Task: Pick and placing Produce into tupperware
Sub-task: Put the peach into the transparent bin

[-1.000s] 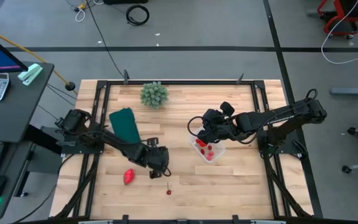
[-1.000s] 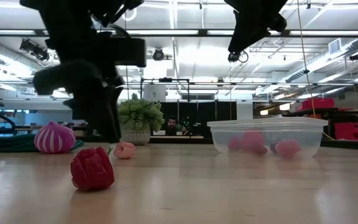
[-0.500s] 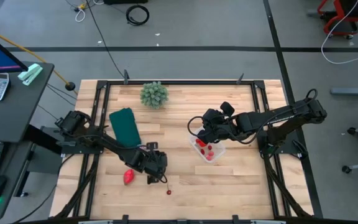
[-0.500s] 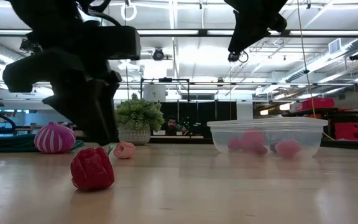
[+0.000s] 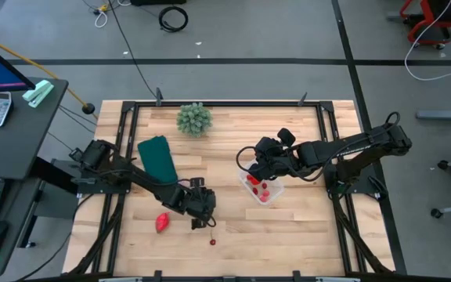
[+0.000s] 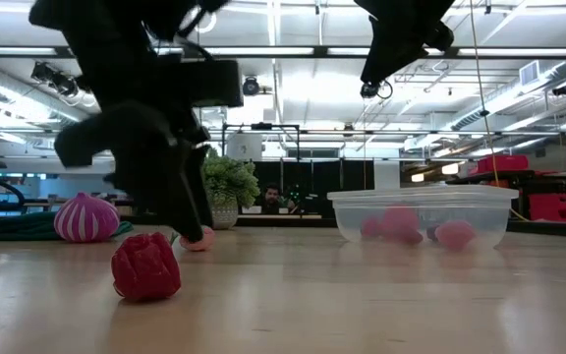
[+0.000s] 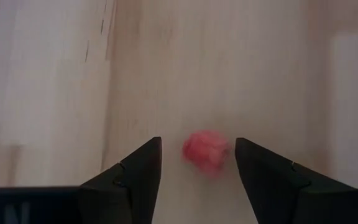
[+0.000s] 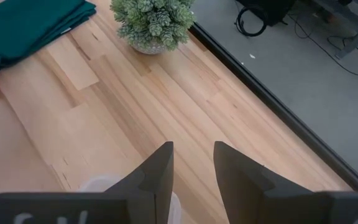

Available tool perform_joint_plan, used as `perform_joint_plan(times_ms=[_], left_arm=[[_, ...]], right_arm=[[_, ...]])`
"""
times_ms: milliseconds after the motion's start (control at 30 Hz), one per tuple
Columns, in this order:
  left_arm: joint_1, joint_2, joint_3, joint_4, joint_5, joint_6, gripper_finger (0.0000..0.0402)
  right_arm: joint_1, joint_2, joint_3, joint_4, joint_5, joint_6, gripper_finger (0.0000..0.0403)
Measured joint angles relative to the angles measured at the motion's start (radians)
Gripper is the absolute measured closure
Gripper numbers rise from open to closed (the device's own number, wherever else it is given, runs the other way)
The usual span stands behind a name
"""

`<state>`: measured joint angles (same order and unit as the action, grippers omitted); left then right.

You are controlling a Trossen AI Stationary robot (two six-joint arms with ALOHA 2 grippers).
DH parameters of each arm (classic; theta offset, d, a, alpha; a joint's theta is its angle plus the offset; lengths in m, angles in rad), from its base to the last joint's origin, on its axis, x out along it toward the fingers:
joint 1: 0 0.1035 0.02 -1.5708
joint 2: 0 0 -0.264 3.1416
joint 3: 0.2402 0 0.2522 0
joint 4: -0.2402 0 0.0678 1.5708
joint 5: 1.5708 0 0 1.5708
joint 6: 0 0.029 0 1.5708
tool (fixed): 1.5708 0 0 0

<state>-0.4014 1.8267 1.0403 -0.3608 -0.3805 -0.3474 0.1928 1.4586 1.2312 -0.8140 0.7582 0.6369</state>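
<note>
The pale wooden tabletop (image 5: 225,168) carried the whole job, and the coming move turned on the left claw (image 5: 202,211) and the small pink-red toy berry (image 7: 205,152). In the left wrist view that berry lay straight ahead of the claw and squarely in the gap between its two dark fingers (image 7: 135,177), which stood apart with room on both sides. The berry was roundish, with no clear long axis, so closing in should need no turning of the wrist. The left arm was far the nearer.

The right claw (image 5: 258,164) hovered well above the small clear rectangular plastic tub (image 5: 261,188), its fingers a little apart and holding nothing; the tub already held several red and pink pieces.

To one side of the left claw lay the larger red strawberry-like toy (image 5: 162,222), and a tiny red berry (image 5: 212,241) sat close to the claw.

Compared with half a second earlier, the left claw had shifted slightly toward the tub, lining up over the berry; the right arm had not moved.
</note>
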Motion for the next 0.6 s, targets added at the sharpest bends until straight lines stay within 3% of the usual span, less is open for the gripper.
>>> perform_joint_plan(times_ms=[600], left_arm=[[0.009, 0.049, 0.001, 0.03, 0.005, -0.008, 0.0233]], right_arm=[[0.0, 0.0, 0.0, 0.002, 0.0, -0.002, 0.028]])
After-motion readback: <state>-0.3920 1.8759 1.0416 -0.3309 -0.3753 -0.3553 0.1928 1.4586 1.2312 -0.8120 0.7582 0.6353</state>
